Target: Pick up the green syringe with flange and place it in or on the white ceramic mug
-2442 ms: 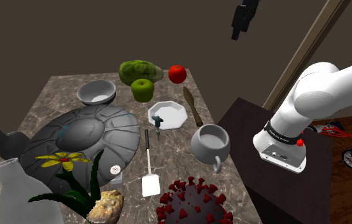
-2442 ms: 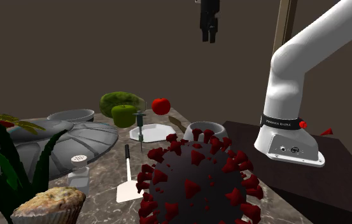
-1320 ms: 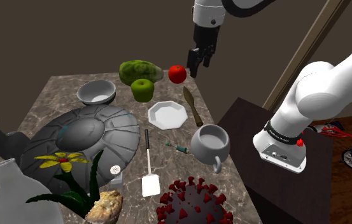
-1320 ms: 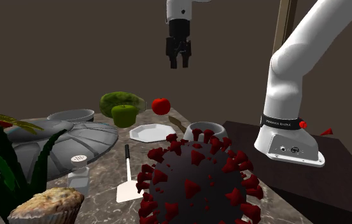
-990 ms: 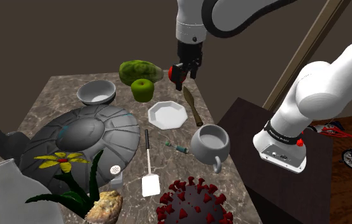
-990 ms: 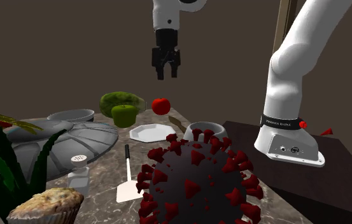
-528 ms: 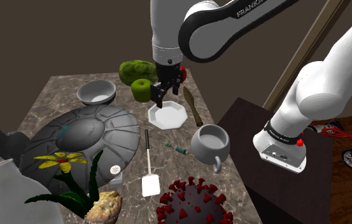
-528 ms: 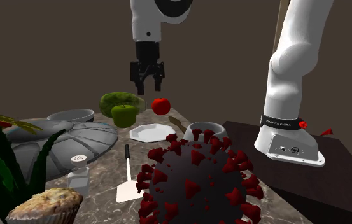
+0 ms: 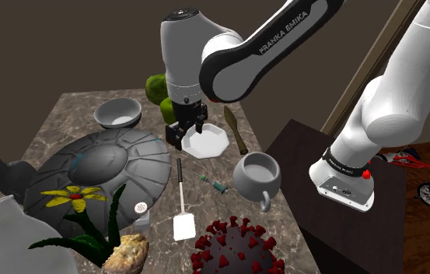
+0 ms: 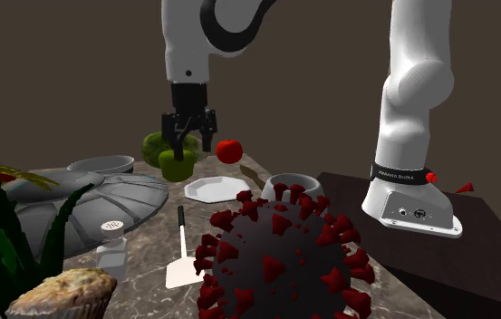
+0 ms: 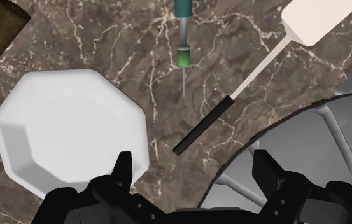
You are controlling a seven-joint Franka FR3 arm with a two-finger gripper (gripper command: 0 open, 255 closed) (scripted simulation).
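Two wide-apart fingers [image 11: 122,170] hang above marble [image 11: 104,38] between white plate [image 11: 72,133] and spatula [image 11: 257,70], syringe [image 11: 183,38] just beyond.

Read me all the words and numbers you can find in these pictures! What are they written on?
"FRANKA EMIKA": in white letters on the dark part of the robot arm, in the shoulder view.
Tiny white letters on the black band near the bottom of the arm: too small to read.
I can find no other writing.

"FRANKA EMIKA" in white on the arm's dark forearm link [image 9: 283,33], small print on the base band [image 9: 344,164], probably a brand mark, unreadable
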